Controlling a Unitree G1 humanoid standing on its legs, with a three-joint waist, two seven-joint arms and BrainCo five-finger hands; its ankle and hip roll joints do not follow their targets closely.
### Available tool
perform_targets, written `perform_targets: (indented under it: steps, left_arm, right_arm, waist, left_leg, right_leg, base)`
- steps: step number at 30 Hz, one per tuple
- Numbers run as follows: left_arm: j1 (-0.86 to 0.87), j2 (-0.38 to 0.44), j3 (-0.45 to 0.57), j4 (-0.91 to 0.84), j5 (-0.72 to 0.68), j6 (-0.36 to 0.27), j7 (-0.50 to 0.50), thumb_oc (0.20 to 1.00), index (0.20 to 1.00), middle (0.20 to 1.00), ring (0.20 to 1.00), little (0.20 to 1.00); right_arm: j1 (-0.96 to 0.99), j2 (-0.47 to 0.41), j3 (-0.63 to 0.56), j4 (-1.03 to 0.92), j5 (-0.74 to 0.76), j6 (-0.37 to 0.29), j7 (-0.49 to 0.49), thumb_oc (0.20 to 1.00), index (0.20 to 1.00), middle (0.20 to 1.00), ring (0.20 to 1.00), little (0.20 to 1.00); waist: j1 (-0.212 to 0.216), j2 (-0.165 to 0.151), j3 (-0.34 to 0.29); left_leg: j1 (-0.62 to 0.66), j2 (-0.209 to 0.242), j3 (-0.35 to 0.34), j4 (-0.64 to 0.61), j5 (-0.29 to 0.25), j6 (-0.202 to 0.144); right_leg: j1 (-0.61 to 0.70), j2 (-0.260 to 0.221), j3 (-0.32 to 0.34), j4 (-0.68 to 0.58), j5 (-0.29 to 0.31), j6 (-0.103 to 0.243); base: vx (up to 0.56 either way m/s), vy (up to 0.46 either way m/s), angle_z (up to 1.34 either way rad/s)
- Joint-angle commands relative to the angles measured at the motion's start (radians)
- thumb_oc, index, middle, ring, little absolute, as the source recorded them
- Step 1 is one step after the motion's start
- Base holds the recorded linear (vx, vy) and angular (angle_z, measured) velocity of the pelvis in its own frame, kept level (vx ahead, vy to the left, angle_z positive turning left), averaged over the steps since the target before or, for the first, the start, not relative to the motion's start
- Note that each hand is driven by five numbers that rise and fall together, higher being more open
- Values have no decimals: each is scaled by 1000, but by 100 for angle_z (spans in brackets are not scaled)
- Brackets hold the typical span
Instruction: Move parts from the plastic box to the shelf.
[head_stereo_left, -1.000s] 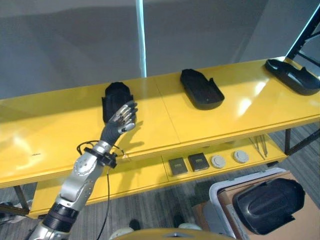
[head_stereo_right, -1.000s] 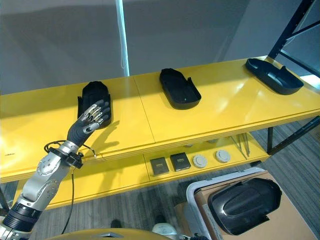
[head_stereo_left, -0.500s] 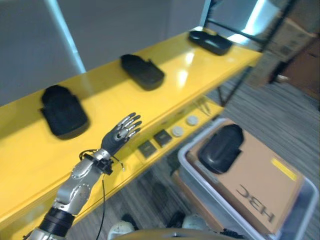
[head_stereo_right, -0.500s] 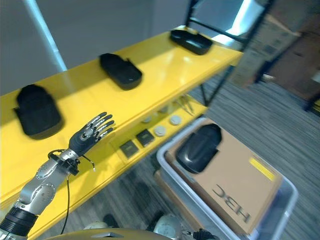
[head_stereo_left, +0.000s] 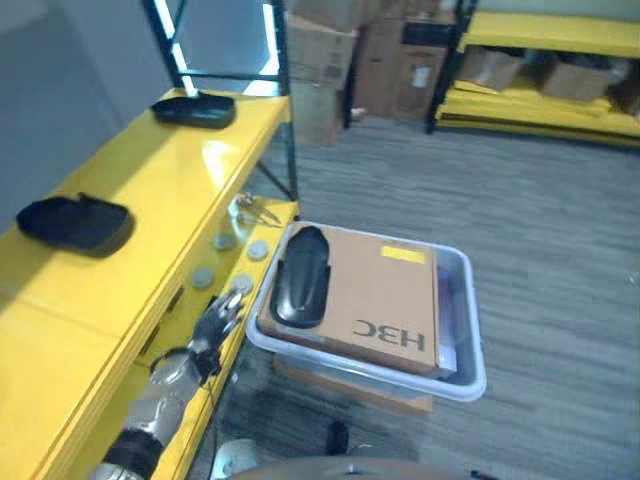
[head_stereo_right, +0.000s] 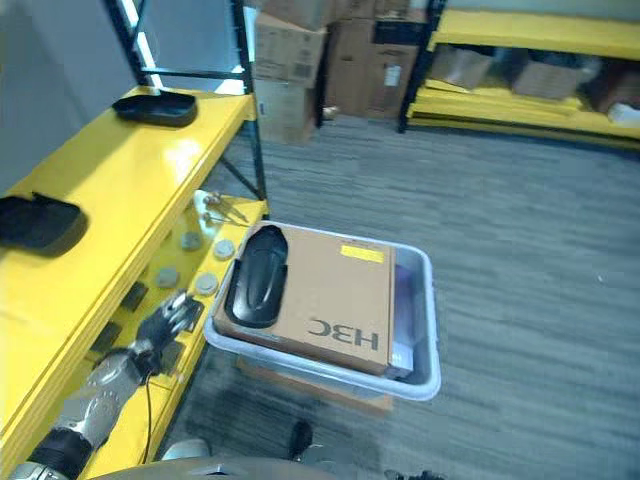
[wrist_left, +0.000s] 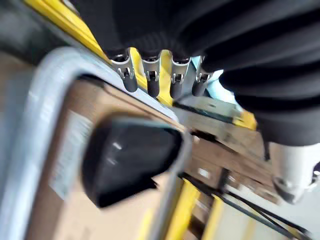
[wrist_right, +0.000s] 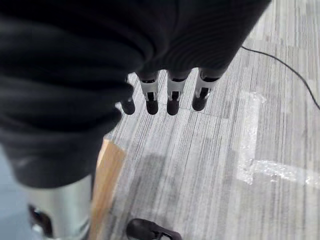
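Left hand (head_stereo_left: 218, 322), fingers extended and empty, held beside the lower yellow shelf (head_stereo_left: 120, 200), just short of the translucent plastic box (head_stereo_left: 465, 350). Right hand (wrist_right: 170, 95), fingers relaxed, hangs over grey carpet (wrist_right: 210, 165). A black moulded part (head_stereo_left: 300, 278) lies on brown cardboard (head_stereo_left: 380, 300) in the box.

Bright yellow shelf (head_stereo_left: 120, 200) carrying black parts (head_stereo_left: 72, 222); another black part (head_stereo_left: 300, 275) on brown cardboard (head_stereo_left: 385, 300) in the pale grey plastic box (head_stereo_left: 462, 330); grey-striped floor (head_stereo_left: 540, 230); my silver, dark-tipped left hand (head_stereo_left: 215, 325).
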Motion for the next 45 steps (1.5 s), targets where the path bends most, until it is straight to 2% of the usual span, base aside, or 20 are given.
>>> perform_targets:
  steps: [1, 2, 7, 9, 11, 15, 17, 20, 22, 24, 28, 29, 32, 38, 45]
  left_arm:
    - [-32, 18, 31, -59, 113, -103, 61, 1000, 1000, 1000, 1000, 1000]
    - [-33, 10, 40, -8, 158, -97, 87, 1000, 1000, 1000, 1000, 1000]
    - [-19, 2, 17, 131, 297, -98, 163, 1000, 1000, 1000, 1000, 1000]
    - [18, -5, 21, 191, 351, -118, 195, 1000, 1000, 1000, 1000, 1000]
    - [59, -12, 25, 235, 400, -133, 217, 1000, 1000, 1000, 1000, 1000]
    - [108, -17, 24, 307, 437, -178, 238, 1000, 1000, 1000, 1000, 1000]
    - [130, -19, 35, 351, 423, -188, 249, 1000, 1000, 1000, 1000, 1000]
    - [142, -27, 41, 380, 426, -199, 249, 1000, 1000, 1000, 1000, 1000]
    - [152, -41, 45, 419, 444, -219, 247, 1000, 1000, 1000, 1000, 1000]
    - [158, -53, 46, 448, 451, -222, 251, 1000, 1000, 1000, 1000, 1000]
    - [156, -60, 38, 491, 472, -235, 246, 1000, 1000, 1000, 1000, 1000]
    - [154, -58, 20, 510, 500, -233, 249, 1000, 1000, 1000, 1000, 1000]
    - [144, -60, 7, 533, 509, -232, 250, 1000, 1000, 1000, 1000, 1000]
    - [141, -56, 13, 551, 512, -232, 253, 1000, 1000, 1000, 1000, 1000]
    - [140, -40, 21, 538, 497, -241, 252, 1000, 1000, 1000, 1000, 1000]
  right_arm:
    - [-12, -14, -20, -9, 95, -44, -7, 1000, 1000, 1000, 1000, 1000]
    - [-6, -17, -30, -38, 117, -50, -17, 1000, 1000, 1000, 1000, 1000]
    - [-22, -40, -67, -208, 233, -87, -99, 1000, 1000, 1000, 1000, 1000]
    - [-28, -65, -109, -364, 266, -96, -181, 1000, 1000, 1000, 1000, 1000]
    - [-39, -96, -162, -463, 239, -135, -247, 1000, 1000, 1000, 1000, 1000]
    - [-79, -157, -262, -589, 200, -181, -286, 1000, 1000, 1000, 1000, 1000]
    - [-133, -210, -311, -733, 172, -156, -293, 1000, 1000, 1000, 1000, 1000]
    - [-170, -229, -298, -843, 161, -92, -318, 1000, 1000, 1000, 1000, 1000]
    - [-221, -229, -253, -915, 165, -35, -327, 1000, 1000, 1000, 1000, 1000]
    - [-270, -217, -191, -916, 129, 20, -305, 1000, 1000, 1000, 1000, 1000]
    - [-322, -186, -117, -868, 135, 60, -301, 1000, 1000, 1000, 1000, 1000]
    - [-362, -157, -52, -790, 146, 82, -292, 1000, 1000, 1000, 1000, 1000]
    - [-391, -121, 2, -732, 147, 91, -309, 1000, 1000, 1000, 1000, 1000]
    - [-368, -98, 47, -724, 105, 115, -302, 1000, 1000, 1000, 1000, 1000]
    - [-334, -92, 67, -708, 57, 102, -294, 1000, 1000, 1000, 1000, 1000]
  waist:
    - [37, 6, 41]
    - [34, 15, 48]
    - [15, 19, 57]
    - [6, 16, 58]
    - [3, 13, 59]
    - [9, 7, 53]
    - [22, 6, 51]
    - [37, 6, 51]
    - [62, 7, 50]
    - [91, 7, 48]
    - [123, 4, 45]
    - [153, 0, 48]
    - [175, -4, 54]
    - [183, -17, 66]
    - [188, -34, 78]
  left_leg:
    - [4, -52, 42, -52, 66, 62]
    - [-26, -42, 28, -54, 107, 50]
    - [12, -52, 26, -71, 76, 60]
    - [44, -67, 34, -84, 59, 67]
    - [68, -81, 37, -91, 43, 77]
    - [75, -104, 35, -97, 26, 96]
    - [81, -121, 36, -107, 13, 110]
    - [78, -131, 29, -110, 9, 118]
    - [73, -139, 19, -117, 7, 125]
    - [66, -146, 8, -122, 8, 129]
    - [62, -149, -3, -130, 12, 130]
    - [53, -148, -12, -131, 18, 131]
    - [39, -149, -21, -131, 23, 130]
    - [25, -150, -26, -124, 22, 131]
    - [9, -149, -25, -111, 18, 134]
  right_leg:
    - [37, -61, -14, -28, 41, 121]
    - [47, -60, -4, -25, 34, 119]
    - [35, -87, -2, 14, 14, 126]
    - [33, -99, 2, 20, 17, 135]
    - [38, -107, 13, 21, 20, 144]
    - [32, -119, 21, 20, 29, 157]
    - [31, -129, 23, 16, 34, 169]
    - [27, -134, 23, 17, 34, 173]
    - [20, -139, 19, 18, 34, 177]
    - [18, -144, 8, 16, 35, 180]
    - [20, -148, -10, 12, 38, 182]
    - [20, -152, -29, 13, 41, 183]
    - [16, -152, -41, 15, 44, 184]
    - [7, -150, -41, 20, 47, 187]
    - [1, -146, -38, 20, 50, 191]
  base:
    - [84, 136, -47]
    - [70, 167, -46]
    - [42, 197, -41]
    - [89, 184, -9]
    - [106, 171, -14]
    - [81, 133, -9]
    - [84, 171, 1]
    - [38, 100, -2]
    - [18, 85, 3]
    - [18, 73, 9]
    - [16, 24, 31]
    - [2, 8, 33]
    - [-24, 6, 22]
    - [-17, -4, 16]
    - [0, 0, 0]
